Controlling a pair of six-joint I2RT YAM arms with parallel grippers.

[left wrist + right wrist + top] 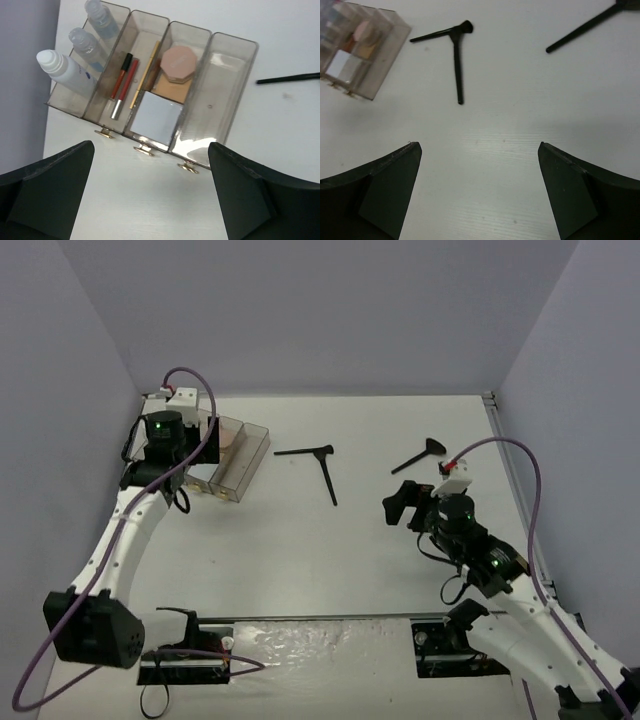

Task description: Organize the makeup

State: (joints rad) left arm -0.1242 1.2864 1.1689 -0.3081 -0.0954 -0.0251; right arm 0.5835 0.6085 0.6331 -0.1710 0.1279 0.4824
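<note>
While clear bottles [65, 72] and a round pink compact [178, 64] sat in the clear plastic tray [220, 90], three thin black brushes [329, 480] lay outside it; left hand [150, 165] and right hand [480, 150] gaped empty.

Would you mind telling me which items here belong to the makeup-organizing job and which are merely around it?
Job:
- bottles, pencils, pink compact, palette, white pad, all in the tray
- three black brushes, loose on the table

Not makeup:
- the tray
- the table
</note>
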